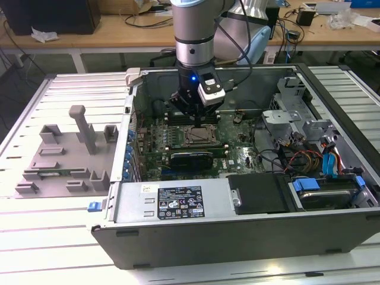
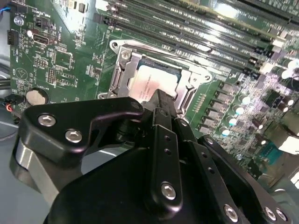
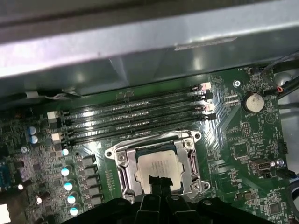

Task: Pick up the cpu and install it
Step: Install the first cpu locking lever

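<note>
CPU (image 3: 158,168) is sitting inside the metal-framed socket (image 3: 122,171) on the motherboard (image 3: 233,154), silver top showing in both wrist views. Just above it, the end effector (image 3: 158,183) is hovering with fingertips drawn together, gripping nothing, one tip overlapping the chip's edge.

The cpu (image 3: 158,167) is pale silver-grey inside a shiny metal socket (image 3: 122,175) on a dark green board (image 3: 238,154) speckled with small silver parts. The pincer (image 2: 161,100) is matte black with silver screws. The case (image 1: 237,228) is grey steel; blue and orange cables (image 1: 332,157) show within. The tabletop (image 1: 53,237) is ribbed, pale silver.
</note>
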`<act>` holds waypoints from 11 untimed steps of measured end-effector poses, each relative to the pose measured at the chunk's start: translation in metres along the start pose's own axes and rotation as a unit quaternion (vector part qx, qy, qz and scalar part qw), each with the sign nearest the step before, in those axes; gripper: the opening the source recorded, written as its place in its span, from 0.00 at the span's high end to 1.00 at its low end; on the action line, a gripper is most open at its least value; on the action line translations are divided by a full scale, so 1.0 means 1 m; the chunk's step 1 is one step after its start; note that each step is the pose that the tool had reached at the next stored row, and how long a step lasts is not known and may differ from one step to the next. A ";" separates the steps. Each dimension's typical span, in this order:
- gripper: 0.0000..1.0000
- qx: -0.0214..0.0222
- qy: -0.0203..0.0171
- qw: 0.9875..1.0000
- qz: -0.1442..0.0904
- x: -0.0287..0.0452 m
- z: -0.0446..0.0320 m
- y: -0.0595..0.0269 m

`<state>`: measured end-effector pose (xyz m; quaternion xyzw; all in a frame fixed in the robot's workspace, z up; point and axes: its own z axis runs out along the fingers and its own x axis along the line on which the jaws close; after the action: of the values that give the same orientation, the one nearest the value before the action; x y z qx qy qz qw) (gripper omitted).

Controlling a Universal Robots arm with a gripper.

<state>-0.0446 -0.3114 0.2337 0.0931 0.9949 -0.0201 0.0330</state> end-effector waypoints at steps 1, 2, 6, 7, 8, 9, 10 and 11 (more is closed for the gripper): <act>0.89 0.000 0.000 1.000 -0.005 -0.0005 0.0002 -0.0007; 0.89 -0.001 0.000 1.000 -0.011 -0.0013 0.0004 -0.0012; 0.89 -0.002 -0.001 1.000 -0.027 -0.0033 0.0012 -0.0019; 0.89 -0.002 -0.001 0.999 -0.032 -0.0038 0.0015 -0.0020; 0.89 -0.002 -0.001 0.999 -0.036 -0.0043 0.0018 -0.0021; 0.89 -0.003 -0.001 0.999 -0.041 -0.0049 0.0021 -0.0022; 0.89 -0.003 -0.001 0.999 -0.044 -0.0053 0.0022 -0.0025; 0.89 -0.003 -0.001 0.999 -0.048 -0.0057 0.0024 -0.0027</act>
<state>-0.0394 -0.3152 0.2318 0.0449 0.9983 -0.0186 0.0330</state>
